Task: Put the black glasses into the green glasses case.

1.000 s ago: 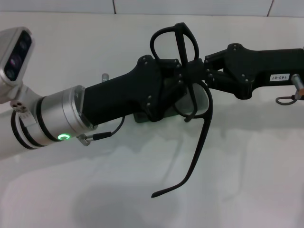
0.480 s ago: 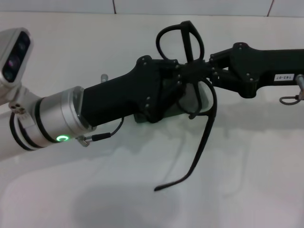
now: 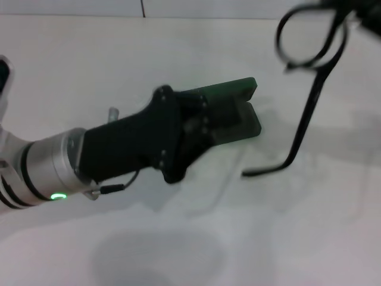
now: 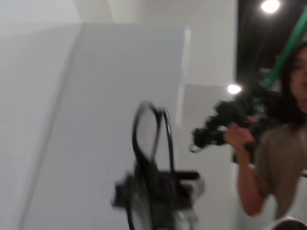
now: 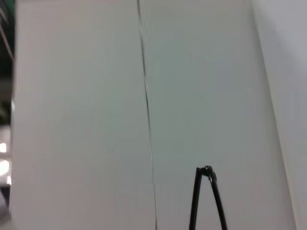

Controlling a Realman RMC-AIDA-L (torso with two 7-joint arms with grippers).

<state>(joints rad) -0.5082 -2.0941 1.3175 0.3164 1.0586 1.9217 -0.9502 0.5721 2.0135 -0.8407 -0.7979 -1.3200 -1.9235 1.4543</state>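
Black glasses (image 3: 309, 44) hang at upper right from my barely visible right gripper, grip unclear, while my left gripper (image 3: 205, 122), jaw state unclear, covers the case (image 3: 238, 89) mid-frame; I fear that dangling temple snagging its lid.

Head view count — one pair of black glasses (image 3: 309, 42), one lens ring plain, one temple arm hanging down, the second arm not made out
One green glasses case (image 3: 238, 110), lid up
One left tool (image 3: 196, 128) on view, at the case
One white surface (image 3: 178, 238)
Left wrist view — one person (image 4: 273, 139) in the background, two ceiling lights (image 4: 270, 5)
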